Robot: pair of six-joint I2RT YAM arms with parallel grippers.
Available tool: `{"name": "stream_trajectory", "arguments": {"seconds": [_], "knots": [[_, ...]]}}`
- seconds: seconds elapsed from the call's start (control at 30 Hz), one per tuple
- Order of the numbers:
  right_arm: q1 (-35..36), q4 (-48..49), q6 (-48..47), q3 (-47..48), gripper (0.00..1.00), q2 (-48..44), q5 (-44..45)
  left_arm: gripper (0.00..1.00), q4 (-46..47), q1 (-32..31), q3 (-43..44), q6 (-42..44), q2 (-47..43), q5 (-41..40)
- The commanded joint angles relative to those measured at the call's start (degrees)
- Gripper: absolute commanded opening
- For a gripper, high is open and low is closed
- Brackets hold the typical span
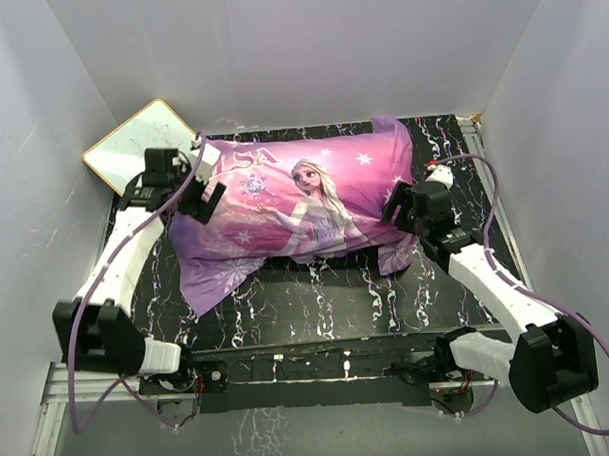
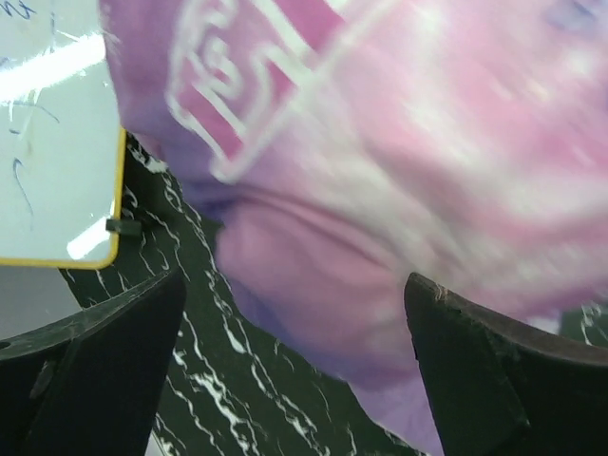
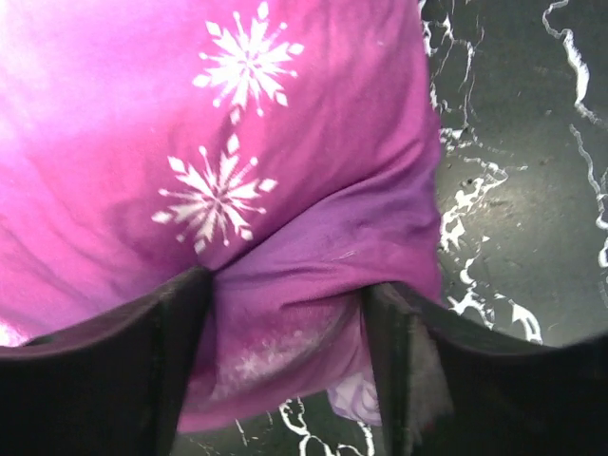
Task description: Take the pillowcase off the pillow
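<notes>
The purple-pink pillowcase [image 1: 303, 198] with the ELSA print lies plump across the black marbled table [image 1: 317, 303]. The pillow is hidden inside it. My left gripper [image 1: 208, 199] hovers at the case's left end, over the ELSA lettering. In the left wrist view that gripper [image 2: 294, 280] stands wide open, with only the fabric [image 2: 380, 190] and the table below it. My right gripper [image 1: 402, 207] is at the case's right end. In the right wrist view it [image 3: 287, 285] is opening, with a bunched purple fold of the pillowcase [image 3: 237, 142] between both fingers.
A yellow-framed whiteboard [image 1: 141, 144] lies at the back left, close to the left arm, and also shows in the left wrist view as the whiteboard [image 2: 52, 142]. White walls close in the table on three sides. A loose flap of fabric [image 1: 211, 276] spreads toward the front left.
</notes>
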Motion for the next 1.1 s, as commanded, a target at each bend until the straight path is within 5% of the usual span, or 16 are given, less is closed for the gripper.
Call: {"name": "stream_trajectory", "arguments": {"seconds": [0.0,0.07,0.37,0.53,0.7,0.87,1.07], "knots": [[1.44,-6.72,-0.70,7.39,0.82,-0.18,-0.18,0.97,-11.51,0.90,-9.08,4.81,-11.56,5.49],[1.41,-8.07,-0.77,7.72,0.98,-2.63,1.12,0.97,-11.72,1.06,-14.36,5.54,-15.28,5.50],[1.39,-19.35,3.57,4.61,0.98,-11.80,1.47,0.97,-3.81,1.37,-28.70,6.53,-17.22,-1.31],[1.83,-15.91,6.02,-2.52,0.98,-15.50,-1.62,0.97,2.26,3.02,-33.02,6.93,-13.98,-2.54],[3.93,-9.13,6.09,-5.90,0.98,-9.16,-2.76,0.92,5.93,5.03,-34.02,5.45,-9.76,-1.47],[5.24,-0.75,4.73,-7.96,0.98,-4.82,-2.32,0.74,7.42,7.32,-33.39,4.78,-6.47,-0.34],[6.53,2.14,4.52,-10.27,0.98,-1.33,0.53,0.38,8.89,10.41,-32.31,4.68,-2.16,-0.73]]}}
